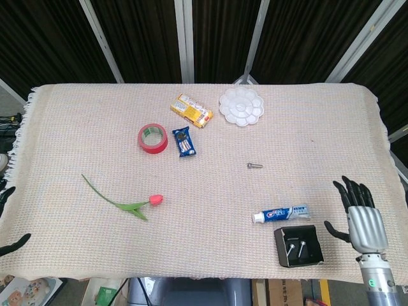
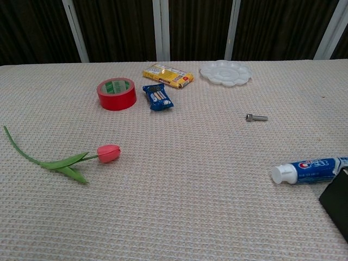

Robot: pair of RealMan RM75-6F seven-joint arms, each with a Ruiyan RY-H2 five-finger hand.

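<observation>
My right hand hovers open above the table's near right corner, fingers spread and empty, just right of a small black box with two screws in it. A toothpaste tube lies just beyond the box. Only dark fingertips of my left hand show at the left edge of the head view, spread and holding nothing. The chest view shows neither hand. A pink tulip lies at the near left.
Red tape roll, blue snack packet, yellow packet and white palette dish sit toward the back. A loose screw lies mid-table. The woven cloth covers the table.
</observation>
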